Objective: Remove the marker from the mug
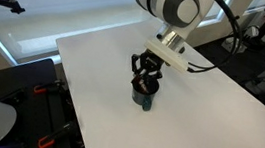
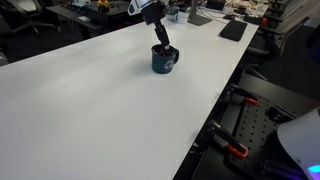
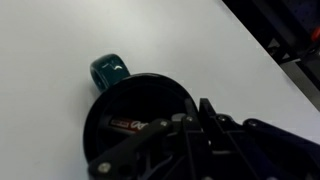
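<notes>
Inside the dark teal cylindrical mug [image 3: 135,95] lies the slim dark marker with red-orange lettering [image 3: 135,125], resting low against the wall; the black two-fingered gripper [image 1: 147,83] dips into the rim, likely to pinch it; whether its fingers are clenched I cannot tell.

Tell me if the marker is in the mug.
In. The wrist view shows the marker lying inside the mug.
</notes>
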You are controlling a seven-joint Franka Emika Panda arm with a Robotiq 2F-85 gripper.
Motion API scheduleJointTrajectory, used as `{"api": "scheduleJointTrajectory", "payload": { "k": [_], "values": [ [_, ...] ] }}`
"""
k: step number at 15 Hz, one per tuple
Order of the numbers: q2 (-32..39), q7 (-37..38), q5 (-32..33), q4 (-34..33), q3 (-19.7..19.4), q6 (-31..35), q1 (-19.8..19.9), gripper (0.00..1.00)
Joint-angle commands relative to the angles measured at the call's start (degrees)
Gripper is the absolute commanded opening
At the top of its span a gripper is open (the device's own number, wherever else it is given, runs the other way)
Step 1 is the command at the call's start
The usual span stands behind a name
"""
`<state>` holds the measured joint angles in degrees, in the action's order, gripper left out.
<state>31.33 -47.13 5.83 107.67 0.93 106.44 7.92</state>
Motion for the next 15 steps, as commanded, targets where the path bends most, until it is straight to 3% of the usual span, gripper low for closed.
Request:
{"api": "scheduleJointTrajectory", "payload": {
  "k": [1, 3, 12, 15],
  "values": [
    [0.0, -0.2, 0.4, -1.0, 0.1, -0.9, 0.2, 0.32],
    [-0.2, 0.3, 1.0, -1.1, -0.2, -0.8, 0.0, 0.29],
    [0.2, 0.5, 1.7, -2.7, -0.3, -1.4, -0.3, 0.95],
    [0.3, 0.4, 1.7, -2.8, -0.2, -1.3, -0.3, 1.0]
  ]
}}
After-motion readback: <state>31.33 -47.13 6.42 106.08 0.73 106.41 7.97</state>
